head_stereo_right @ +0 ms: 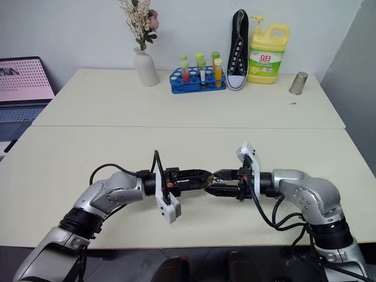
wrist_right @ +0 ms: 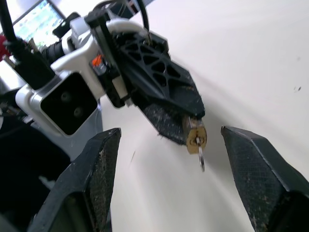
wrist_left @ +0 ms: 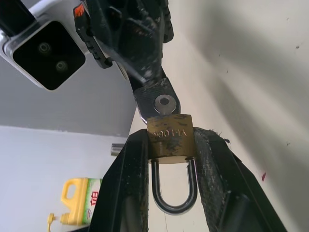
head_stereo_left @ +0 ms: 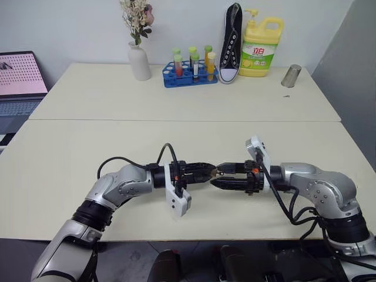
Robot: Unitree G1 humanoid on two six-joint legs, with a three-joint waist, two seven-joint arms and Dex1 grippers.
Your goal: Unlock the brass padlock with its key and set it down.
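From the head view, a vase (head_stereo_left: 139, 61), tube rack (head_stereo_left: 189, 74), sneaker (head_stereo_left: 231, 42) and detergent bottle (head_stereo_left: 260, 47) are lining the cream surface (head_stereo_left: 88, 153). Left wrist view: the left pincer (wrist_left: 171, 145) is pinching the brass padlock (wrist_left: 169, 138), the key (wrist_left: 164, 102) sticking out of it. Right wrist view: the right pincer (wrist_right: 169, 154) is standing spread, clear of both.

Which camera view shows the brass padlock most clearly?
The left wrist view: the brass padlock sits large between the left end effector's fingers, with its shackle and the key visible. The right wrist view shows it small, the key hanging from it. In the head views it is a tiny speck.
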